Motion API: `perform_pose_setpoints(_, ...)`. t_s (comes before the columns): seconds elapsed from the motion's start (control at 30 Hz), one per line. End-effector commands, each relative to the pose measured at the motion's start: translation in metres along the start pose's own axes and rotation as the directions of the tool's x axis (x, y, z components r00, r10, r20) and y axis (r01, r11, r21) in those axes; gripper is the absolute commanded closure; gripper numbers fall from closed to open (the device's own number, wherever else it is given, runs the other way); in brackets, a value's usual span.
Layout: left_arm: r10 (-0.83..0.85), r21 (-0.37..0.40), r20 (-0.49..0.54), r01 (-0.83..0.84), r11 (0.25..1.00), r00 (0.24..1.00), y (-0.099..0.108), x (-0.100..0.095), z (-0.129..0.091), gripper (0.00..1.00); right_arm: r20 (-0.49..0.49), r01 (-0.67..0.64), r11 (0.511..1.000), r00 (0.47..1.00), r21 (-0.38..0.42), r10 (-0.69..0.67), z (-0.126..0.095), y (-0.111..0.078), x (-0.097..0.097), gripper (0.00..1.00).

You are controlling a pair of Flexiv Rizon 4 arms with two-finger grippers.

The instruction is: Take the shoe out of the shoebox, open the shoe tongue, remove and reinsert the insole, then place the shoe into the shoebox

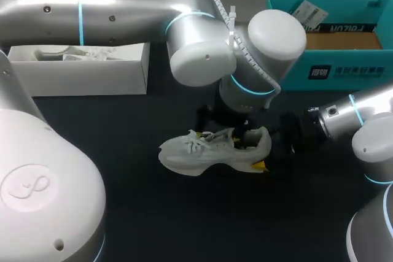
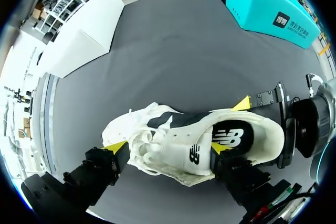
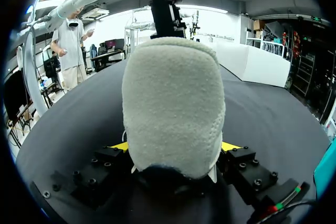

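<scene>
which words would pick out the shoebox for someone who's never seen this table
Find the black table; look to its far right corner, beyond the white sneaker. The open shoebox there is teal, unlike the white box far left.

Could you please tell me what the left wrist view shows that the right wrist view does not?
Only the left wrist view: the shoe seen from above, with its laces and the insole lying inside the opening. Only the right wrist view: the back of the heel, gripped from both sides by the right gripper. Both: the shoe, the black table, and the right gripper at the heel.
</scene>
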State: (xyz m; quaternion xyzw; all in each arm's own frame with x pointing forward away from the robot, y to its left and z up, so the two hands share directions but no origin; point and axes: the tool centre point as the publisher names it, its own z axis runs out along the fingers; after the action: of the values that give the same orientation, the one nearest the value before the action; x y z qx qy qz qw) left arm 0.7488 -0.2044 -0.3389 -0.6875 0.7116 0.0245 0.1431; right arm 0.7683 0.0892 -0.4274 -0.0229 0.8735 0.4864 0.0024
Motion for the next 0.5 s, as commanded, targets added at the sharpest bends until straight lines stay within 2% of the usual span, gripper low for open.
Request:
perform_pose_setpoints(0.03,-0.012,0.003,-0.026,0.012,1.0,1.0,0.004,-0.019,-0.01,0.32,0.002,0.0,1.0,1.0,0.002,0.0,0.0,0.0,0.0,1.0)
perform_pose_setpoints(0.07,-0.021,-0.009,-0.044,0.021,1.0,0.999,0.006,-0.022,-0.011,0.38,0.002,0.0,1.0,1.0,0.002,0.0,0.0,0.0,0.0,1.0)
perform_pose_setpoints(0.1,-0.024,-0.014,-0.054,0.024,1.0,0.998,0.007,-0.023,-0.012,0.53,0.002,0.0,1.0,1.0,0.002,0.0,0.0,0.0,0.0,1.0)
perform_pose_setpoints(0.13,-0.026,-0.021,-0.067,0.024,0.999,0.997,0.008,-0.024,-0.013,0.57,0.002,0.0,1.0,1.0,0.002,0.0,0.0,0.0,0.0,1.0)
perform_pose_setpoints(0.17,-0.029,-0.027,-0.075,0.027,0.999,0.997,0.009,-0.024,-0.013,0.66,0.002,0.0,1.0,1.0,0.002,0.0,0.0,0.0,0.0,1.0)
perform_pose_setpoints(0.2,-0.025,-0.035,-0.082,0.023,0.999,0.996,0.01,-0.024,-0.013,0.8,0.002,0.0,1.0,1.0,0.002,0.0,0.0,0.0,0.0,1.0)
perform_pose_setpoints(0.27,-0.027,-0.064,-0.107,0.02,0.998,0.994,0.012,-0.023,-0.012,1.0,0.002,0.0,1.0,1.0,0.002,0.0,0.0,0.0,0.0,1.0)
perform_pose_setpoints(0.5,-0.027,-0.124,-0.189,0.004,0.992,0.982,0.017,-0.027,-0.013,1.0,0.002,0.0,1.0,1.0,0.002,0.0,0.0,0.0,0.0,1.0)
